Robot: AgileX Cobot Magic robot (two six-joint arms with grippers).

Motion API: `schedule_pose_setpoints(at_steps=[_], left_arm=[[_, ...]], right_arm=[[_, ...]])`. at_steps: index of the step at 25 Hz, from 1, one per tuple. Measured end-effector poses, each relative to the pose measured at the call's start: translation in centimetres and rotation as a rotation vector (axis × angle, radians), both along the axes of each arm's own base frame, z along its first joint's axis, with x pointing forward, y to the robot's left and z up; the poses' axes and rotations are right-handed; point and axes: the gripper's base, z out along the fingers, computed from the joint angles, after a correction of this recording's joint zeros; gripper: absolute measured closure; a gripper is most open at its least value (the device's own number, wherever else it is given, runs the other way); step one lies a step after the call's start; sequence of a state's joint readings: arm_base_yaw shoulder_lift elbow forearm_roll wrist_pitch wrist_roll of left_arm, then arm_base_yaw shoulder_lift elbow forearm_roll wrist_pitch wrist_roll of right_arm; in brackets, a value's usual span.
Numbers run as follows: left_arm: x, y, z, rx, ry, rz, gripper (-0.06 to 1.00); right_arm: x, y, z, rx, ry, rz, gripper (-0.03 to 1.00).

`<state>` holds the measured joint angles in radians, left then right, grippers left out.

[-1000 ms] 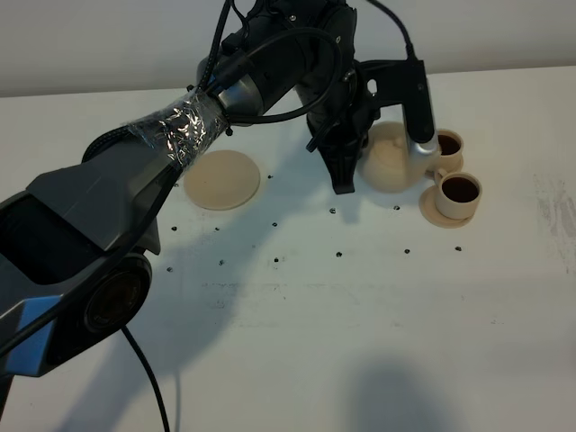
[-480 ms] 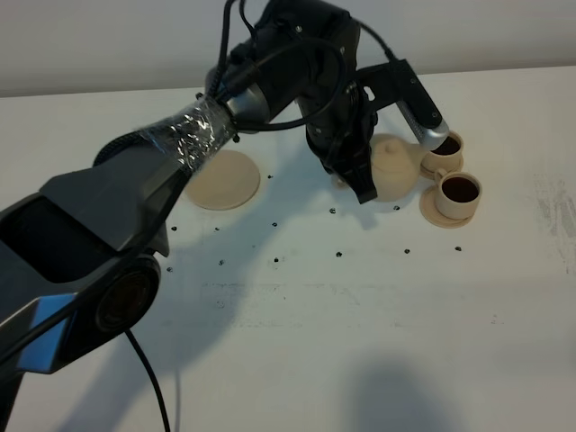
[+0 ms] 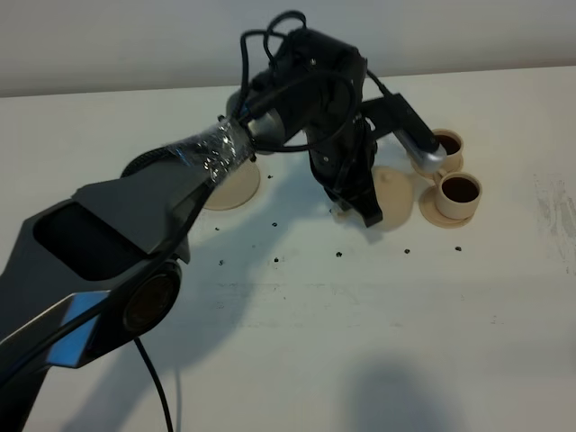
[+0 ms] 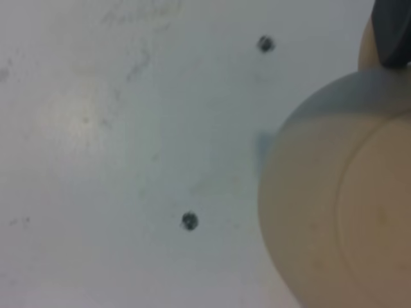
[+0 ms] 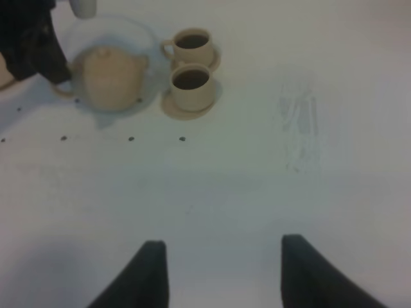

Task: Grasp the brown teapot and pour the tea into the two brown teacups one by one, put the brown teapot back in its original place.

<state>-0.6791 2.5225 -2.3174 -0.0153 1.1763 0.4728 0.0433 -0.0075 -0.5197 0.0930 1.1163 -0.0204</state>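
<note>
While my left gripper (image 3: 360,205) reaches across the middle of the table (image 3: 297,342), its jaws are drawn together. They sit at the handle side of the brown teapot (image 3: 392,185), and I judge them clamped on that handle, though the contact itself is hidden behind my own wrist. In my left wrist view the pot's pale round body fills one side, close up. Whether its base rests on the table or hangs just above it I cannot tell. The pot is toward the far edge of the table, right of the middle. Just beside it on the right stand the two brown teacups (image 3: 458,193) on their small saucers, one behind the other. Both show a dark fill, so I take the pouring into each cup as done. What remains is the return. The wide saucer (image 3: 232,187) that is the pot's place lies bare toward the far edge, left of the middle and well apart from the pot, partly under my forearm. I must carry the pot there, set it down level and let go. My right gripper (image 5: 221,276) hangs over the near right part of the table, jaws apart and holding nothing.
</note>
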Motion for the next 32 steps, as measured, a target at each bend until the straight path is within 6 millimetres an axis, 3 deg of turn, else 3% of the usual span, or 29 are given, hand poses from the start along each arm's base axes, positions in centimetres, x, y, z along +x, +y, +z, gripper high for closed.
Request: schedule_pose_setpoints(at_steps=[9, 13, 19, 22, 27, 32], left_arm=[[0.0, -0.3, 0.5, -0.039, -0.013, 0.003, 0.85], [-0.2, -0.1, 3.5, -0.073, -0.055, 0.002, 0.85], [-0.4, 1.8, 9.9, -0.153, -0.147, 0.028, 0.85], [-0.4, 2.6, 11.3, -0.178, -0.159, 0.044, 0.85], [-0.5, 4.1, 9.7, -0.171, -0.134, 0.076, 0.85], [-1.2, 7.7, 7.8, -0.201, -0.142, 0.154, 0.85]], right_arm=[[0.0, 0.0, 0.0, 0.0, 0.0, 0.0, 0.57], [0.0, 0.0, 0.0, 0.0, 0.0, 0.0, 0.57], [0.0, 0.0, 0.0, 0.0, 0.0, 0.0, 0.57], [0.0, 0.0, 0.0, 0.0, 0.0, 0.0, 0.57], [0.0, 0.0, 0.0, 0.0, 0.0, 0.0, 0.57], [0.0, 0.0, 0.0, 0.0, 0.0, 0.0, 0.57]])
